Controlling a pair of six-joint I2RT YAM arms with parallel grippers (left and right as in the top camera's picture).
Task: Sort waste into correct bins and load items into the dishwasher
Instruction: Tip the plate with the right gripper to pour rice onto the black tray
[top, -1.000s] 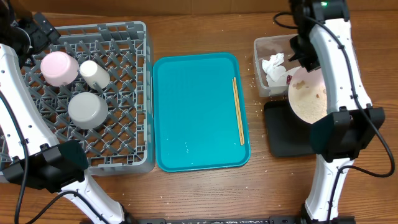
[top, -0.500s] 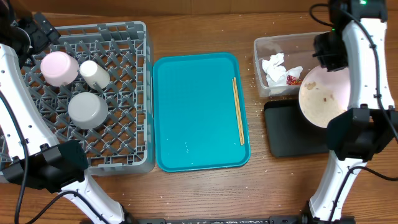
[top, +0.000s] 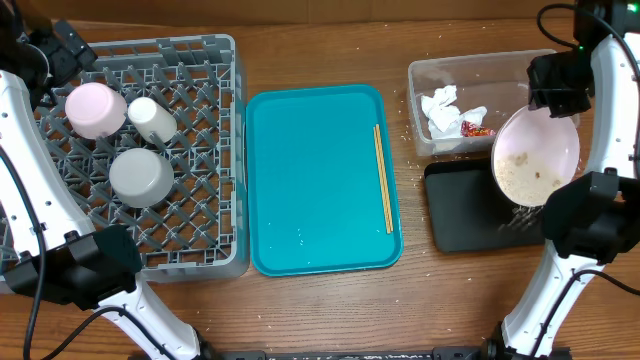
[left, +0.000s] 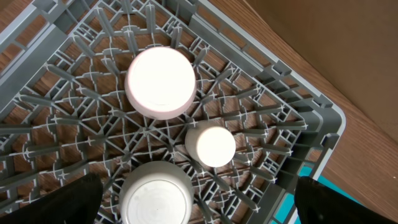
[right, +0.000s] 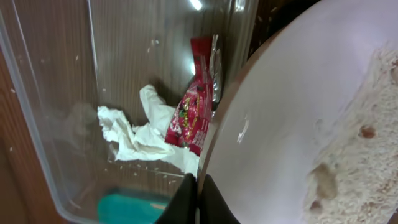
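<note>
My right gripper (right: 198, 186) is shut on the rim of the large white plate (top: 535, 150), holding it tilted above the black tray (top: 460, 215). Rice scraps (top: 525, 172) cling to the plate's lower part, and some are dropping off at its edge. The clear tub (top: 413, 110) holds crumpled tissue (right: 134, 134) and a red wrapper (right: 196, 112). My left gripper (left: 199, 211) hangs open above the grey dish rack (top: 200, 200). In the rack, upside down, are a pink dish (left: 160, 82), a white cup (left: 211, 146) and a grey bowl (left: 155, 196). Chopsticks (top: 382, 178) lie on the teal tray (top: 310, 180).
Loose rice grains dot the wooden table round the clear tub. The teal tray sits between the rack and the two bins. My right arm's base stands at the table's front right, beside the black tray.
My right gripper has carried the plate to the right, off the clear tub and over the black tray, tilting it more. The left arm has not moved.
</note>
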